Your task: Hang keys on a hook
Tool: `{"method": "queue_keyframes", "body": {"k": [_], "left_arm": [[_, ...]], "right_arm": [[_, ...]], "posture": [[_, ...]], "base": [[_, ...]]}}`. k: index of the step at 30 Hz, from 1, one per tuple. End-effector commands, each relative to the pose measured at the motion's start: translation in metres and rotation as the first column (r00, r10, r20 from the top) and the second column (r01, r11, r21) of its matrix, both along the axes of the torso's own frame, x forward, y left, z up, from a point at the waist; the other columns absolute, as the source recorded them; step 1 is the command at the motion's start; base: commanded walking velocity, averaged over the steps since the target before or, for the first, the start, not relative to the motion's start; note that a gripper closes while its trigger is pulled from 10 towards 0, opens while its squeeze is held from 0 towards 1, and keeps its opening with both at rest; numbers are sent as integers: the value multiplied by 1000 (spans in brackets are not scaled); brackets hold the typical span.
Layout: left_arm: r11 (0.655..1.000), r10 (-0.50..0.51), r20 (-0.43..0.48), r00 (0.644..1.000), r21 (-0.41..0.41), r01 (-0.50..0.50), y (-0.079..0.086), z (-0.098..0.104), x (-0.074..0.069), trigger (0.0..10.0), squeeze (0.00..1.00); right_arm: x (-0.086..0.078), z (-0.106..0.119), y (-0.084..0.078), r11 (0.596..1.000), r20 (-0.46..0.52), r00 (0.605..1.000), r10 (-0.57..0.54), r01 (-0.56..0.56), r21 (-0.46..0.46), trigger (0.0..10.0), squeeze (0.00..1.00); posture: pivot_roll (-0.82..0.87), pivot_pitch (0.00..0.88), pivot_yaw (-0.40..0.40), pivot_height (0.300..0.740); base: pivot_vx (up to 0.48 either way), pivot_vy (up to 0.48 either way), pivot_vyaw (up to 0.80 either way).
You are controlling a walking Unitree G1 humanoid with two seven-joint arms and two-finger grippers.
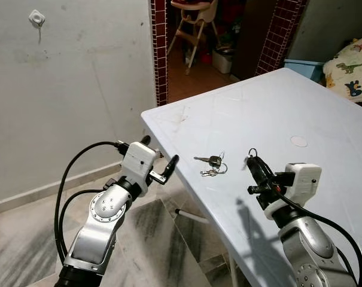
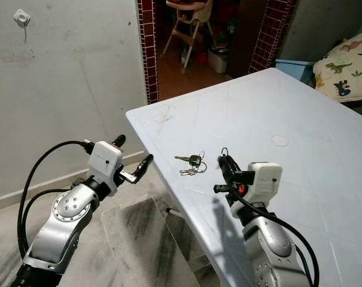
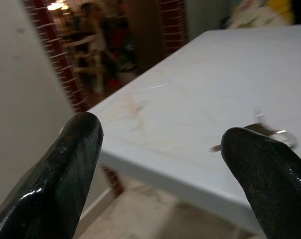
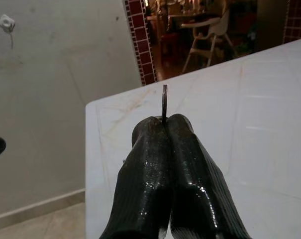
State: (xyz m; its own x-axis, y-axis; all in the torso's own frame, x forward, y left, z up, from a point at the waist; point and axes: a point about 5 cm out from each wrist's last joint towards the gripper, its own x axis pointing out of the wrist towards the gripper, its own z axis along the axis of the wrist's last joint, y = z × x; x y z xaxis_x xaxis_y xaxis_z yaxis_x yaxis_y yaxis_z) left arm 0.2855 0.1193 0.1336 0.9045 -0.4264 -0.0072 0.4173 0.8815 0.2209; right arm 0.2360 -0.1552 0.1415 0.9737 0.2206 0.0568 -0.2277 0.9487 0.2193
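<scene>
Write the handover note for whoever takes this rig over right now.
Right claw: shut on a small metal ring, held above the white table.
Left claw: open, empty, off the table's near corner.
Keys: lying on the table between the claws.
Hook: high on the wall, bare.
Done: ring gripped.
Left: hang keys on the hook.

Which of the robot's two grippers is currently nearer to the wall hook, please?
The left. The left gripper, fingers open, hangs off the table's corner on the wall side, below the hook. The right gripper, shut on a key ring, is over the table, farther away.
</scene>
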Motion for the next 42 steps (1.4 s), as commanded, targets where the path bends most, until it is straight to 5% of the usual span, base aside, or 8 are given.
{"method": "queue_keyframes", "body": {"k": [1,24,42], "left_arm": [[999,38,21,999,14,-39,5,4,-1,10000,0],[984,168,-86,982,75,-162,28,-8,0,10000,0],[988,155,-123,980,50,-149,22,-10,0,10000,0]], "right_arm": [[-2,5,3,1000,18,1000,0,0,-16,10000,0],[-1,-2,13,999,-25,999,-35,35,8,10000,0],[2,-1,13,999,-36,999,-31,32,12,10000,0]], "posture": [[64,0,5,740],[90,0,36,740],[86,0,26,740]], "base": [[0,0,0],[0,0,791],[0,270,0]]}}
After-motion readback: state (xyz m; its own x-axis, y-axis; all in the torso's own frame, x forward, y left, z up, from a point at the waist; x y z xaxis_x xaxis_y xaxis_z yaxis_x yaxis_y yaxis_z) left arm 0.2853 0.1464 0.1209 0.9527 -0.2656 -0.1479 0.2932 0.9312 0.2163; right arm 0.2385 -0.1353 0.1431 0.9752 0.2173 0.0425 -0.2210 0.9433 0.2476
